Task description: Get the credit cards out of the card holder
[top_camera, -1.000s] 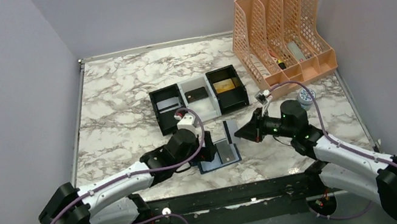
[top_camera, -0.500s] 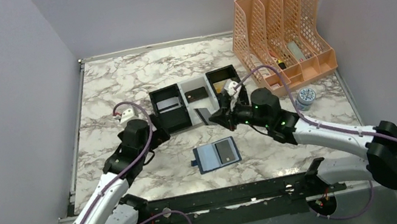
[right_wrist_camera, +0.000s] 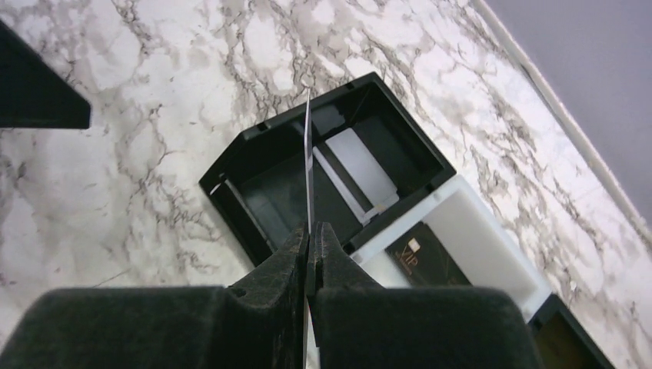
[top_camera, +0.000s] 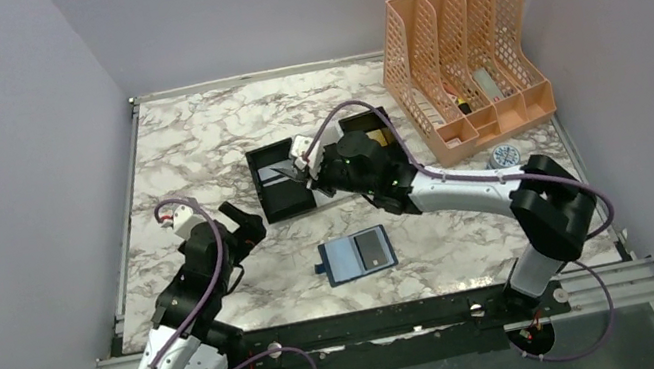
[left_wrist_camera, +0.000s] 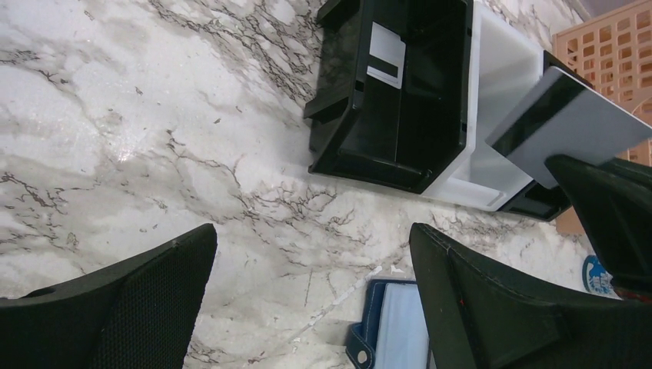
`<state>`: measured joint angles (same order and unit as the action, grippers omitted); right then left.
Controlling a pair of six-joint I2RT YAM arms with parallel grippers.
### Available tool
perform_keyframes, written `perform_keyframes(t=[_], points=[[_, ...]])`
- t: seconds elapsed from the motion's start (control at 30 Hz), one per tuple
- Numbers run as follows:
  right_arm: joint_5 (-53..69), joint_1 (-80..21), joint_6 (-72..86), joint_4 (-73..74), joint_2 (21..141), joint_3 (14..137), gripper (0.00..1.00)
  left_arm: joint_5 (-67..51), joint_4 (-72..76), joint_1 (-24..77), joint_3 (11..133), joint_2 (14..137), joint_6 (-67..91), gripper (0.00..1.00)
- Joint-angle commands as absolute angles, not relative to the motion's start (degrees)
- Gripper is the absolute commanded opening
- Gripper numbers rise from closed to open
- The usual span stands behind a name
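Observation:
The navy card holder [top_camera: 357, 256] lies open on the marble, with one dark card [top_camera: 373, 247] in its right pocket. Its tab corner shows in the left wrist view [left_wrist_camera: 384, 327]. My right gripper [top_camera: 308, 169] is shut on a silver-grey card [left_wrist_camera: 577, 127], seen edge-on in the right wrist view [right_wrist_camera: 307, 146], above the tray's black left compartment [right_wrist_camera: 269, 181]. That compartment holds another silver card [right_wrist_camera: 360, 163]. The white middle compartment holds a brown-black card [right_wrist_camera: 427, 261], and the right one holds a gold card [top_camera: 374, 141]. My left gripper [top_camera: 238, 222] is open and empty, left of the holder.
The three-compartment tray [top_camera: 271, 204] sits behind the holder. A tall peach file rack [top_camera: 467, 48] stands at the back right, with a small round blue-white object [top_camera: 504, 156] in front of it. Grey walls close in both sides.
My right gripper carried the silver-grey card from beside the holder left and back to over the tray's left compartment. My left arm drew back from the holder to the left.

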<state>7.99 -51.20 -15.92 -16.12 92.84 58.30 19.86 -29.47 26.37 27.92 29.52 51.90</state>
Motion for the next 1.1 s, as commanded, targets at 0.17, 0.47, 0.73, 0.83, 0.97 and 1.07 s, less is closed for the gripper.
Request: perform_keyframes(t=[0.17,0.47,0.73,0.83,0.97,1.07], points=[[-0.52,-52.55,-24.89,-12.11,106.7,72.06,0.01,23.94,-35.27,26.19,30.73,24.03,52.21,0.99],[-4.92,-52.99,-33.27,-9.26,115.34,79.79,0.01,24.23,-38.23,26.11,35.63,22.72,48.75,0.99],[-10.19,-54.15,-40.62,-7.39,123.79,87.12,0.03,23.7,-38.4,26.14,36.1,21.81,47.65,0.99],[-11.24,-54.12,-41.83,-7.79,125.71,88.76,0.03,23.69,-38.52,26.14,36.12,21.13,47.71,0.99],[-11.27,-54.14,-43.65,-8.61,127.29,90.08,0.06,24.39,-38.59,26.22,35.73,19.56,48.16,0.99],[-12.57,-54.18,-45.0,-9.08,128.94,91.21,0.08,24.71,-38.75,26.24,35.77,18.72,48.29,0.99]])
